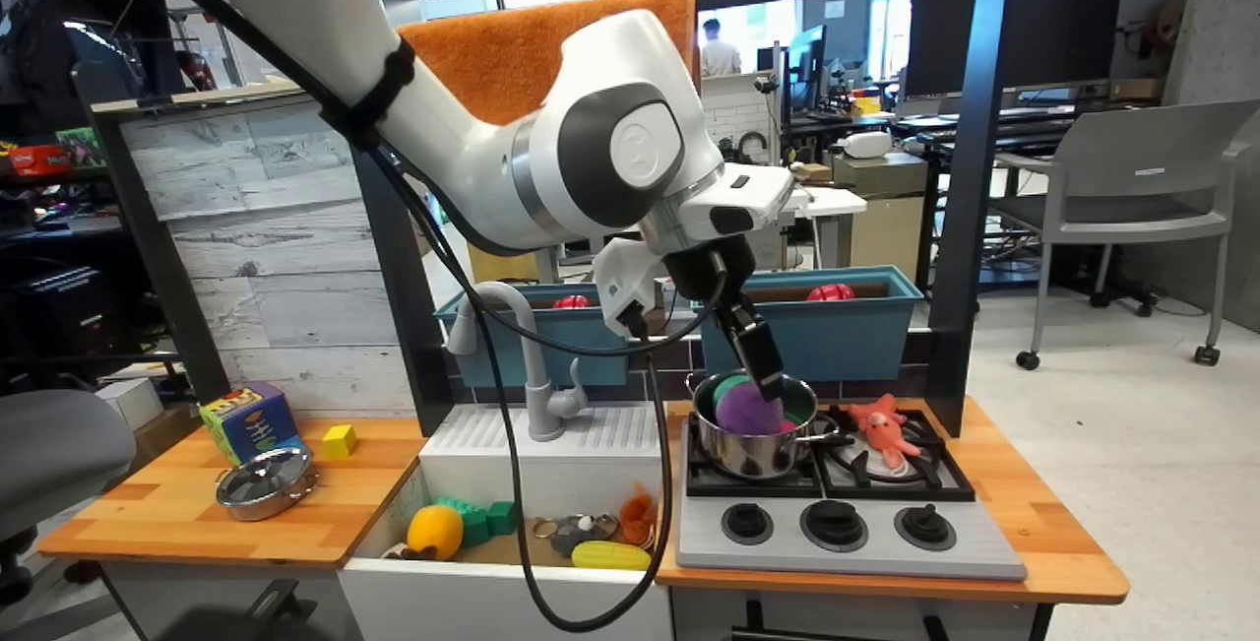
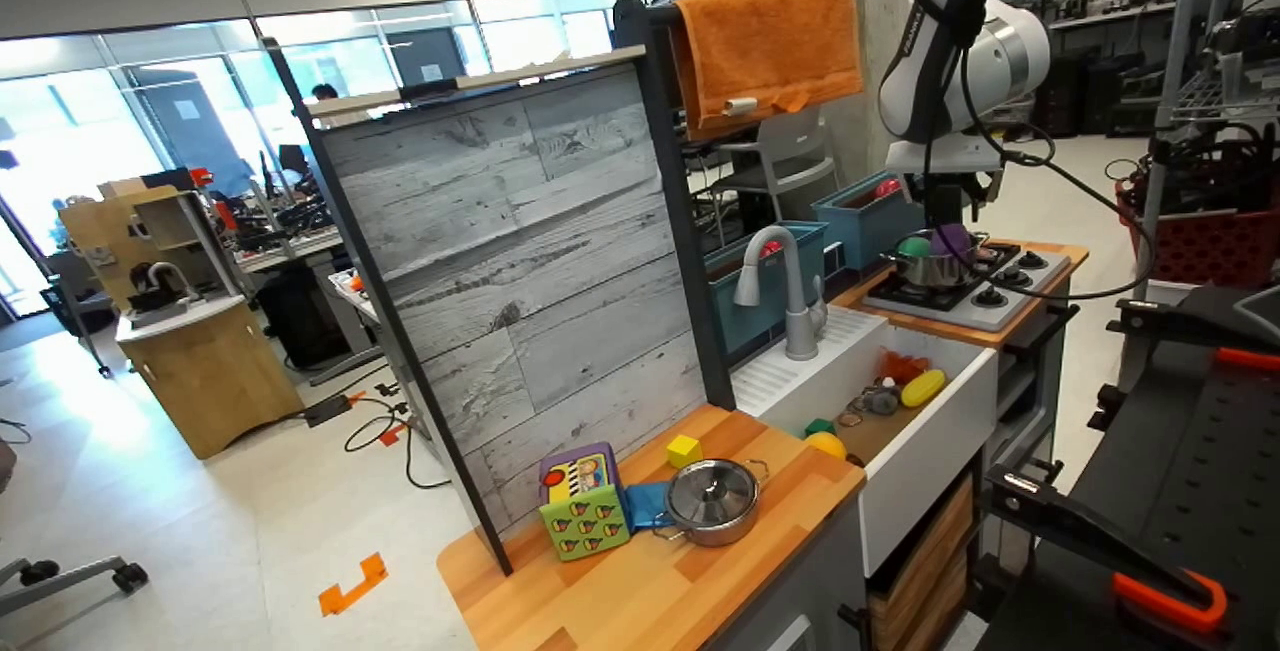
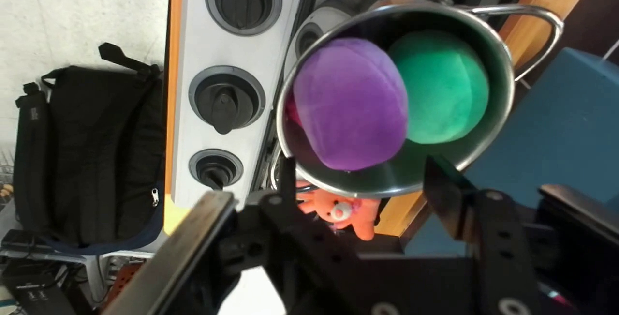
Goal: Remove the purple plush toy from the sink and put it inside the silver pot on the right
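The purple plush toy lies inside the silver pot on the stove, beside a green plush toy. In the wrist view the purple plush toy is in full view within the pot's rim. My gripper is open, its fingers apart with nothing held between them. In an exterior view the gripper points down just over the pot, at the toy's edge; contact cannot be told. The white sink holds other toys.
A pink-orange plush toy lies on the burner right of the pot. Blue planters stand behind the stove. The grey faucet rises behind the sink. A lidded pan and yellow block are on the left counter.
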`<state>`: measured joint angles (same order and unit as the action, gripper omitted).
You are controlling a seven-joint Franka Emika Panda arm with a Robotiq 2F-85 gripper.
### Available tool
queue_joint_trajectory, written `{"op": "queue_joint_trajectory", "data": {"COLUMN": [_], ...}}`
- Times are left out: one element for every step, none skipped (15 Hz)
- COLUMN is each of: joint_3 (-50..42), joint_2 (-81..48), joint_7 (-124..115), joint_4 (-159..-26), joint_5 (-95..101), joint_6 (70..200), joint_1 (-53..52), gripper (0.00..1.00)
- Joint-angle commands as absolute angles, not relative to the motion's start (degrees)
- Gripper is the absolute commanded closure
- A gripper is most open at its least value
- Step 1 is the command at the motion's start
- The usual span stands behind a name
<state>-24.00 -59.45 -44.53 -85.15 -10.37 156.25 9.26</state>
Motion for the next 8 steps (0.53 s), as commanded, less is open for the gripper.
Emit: {"op": "queue_joint_trajectory", "data": {"joint_3": [-24.1,-24.0,-24.0,-23.8,-23.4,-22.4,-20.5,-22.9], "joint_2": [-60.7,-60.8,-60.8,-60.8,-60.7,-60.2,-59.2,-60.0], "joint_7": [-45.8,-45.7,-45.7,-45.6,-45.2,-44.3,-42.2,-44.4], "joint_4": [-83.0,-82.9,-82.9,-82.8,-82.9,-83.2,-83.5,-84.4], "joint_5": [-9.8,-9.8,-9.8,-9.9,-10.0,-10.4,-10.7,-10.0], "joint_6": [154.9,154.9,154.9,154.9,155.1,155.2,154.6,156.1], "joint_1": [9.3,9.4,9.4,9.6,9.8,10.4,11.4,9.8], "gripper": [0.01,0.0,0.0,0.0,0.0,0.0,0.0,0.0]}}
